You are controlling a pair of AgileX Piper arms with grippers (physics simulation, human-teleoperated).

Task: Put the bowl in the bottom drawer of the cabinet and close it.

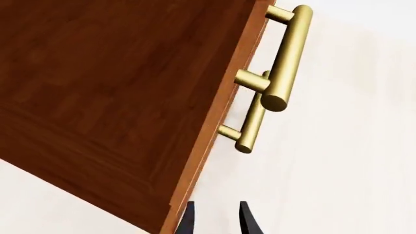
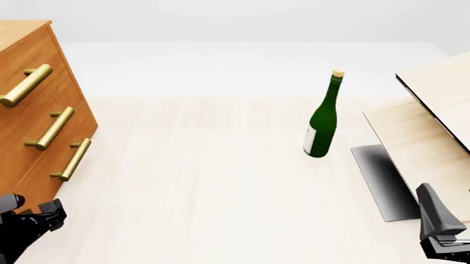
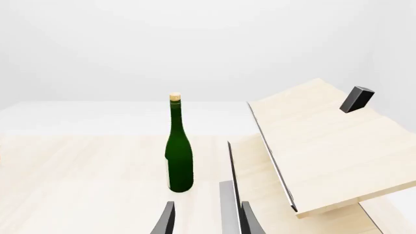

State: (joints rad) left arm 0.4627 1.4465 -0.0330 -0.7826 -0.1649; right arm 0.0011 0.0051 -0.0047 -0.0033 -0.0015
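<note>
Left wrist view shows the left gripper (image 1: 216, 219) only as two dark fingertips at the frame edge, parted with bare table between them and nothing held; it is released. Just past the tips rises a corner of the cabinet (image 1: 110, 87), its orange-brown side filling most of the picture, with two brass handles (image 1: 286, 58) jutting from its front edge. Which drawers they belong to cannot be told from here.

In the right wrist view the right gripper (image 3: 206, 219) also shows just two grey fingertips, apart and empty. Beyond them stands a green bottle (image 3: 179, 151) with a cork, upright on the table. Beside it sit pale wood panels (image 3: 325, 146), one tilted above another, with a small dark block (image 3: 357, 99) on the upper one; a grey plate runs under them.

In the front view the left gripper (image 2: 41, 217) sits low near the cabinet's (image 2: 29, 60) base, mostly cut off. All three drawer fronts look shut, the bottom drawer (image 2: 55, 176) carrying a handle about as long as the others. The right gripper (image 2: 441, 231) is cropped at the corner. The bowl is not visible in any view.

The table (image 2: 206, 181) is pale light wood; behind it the room is plain white-grey.
</note>
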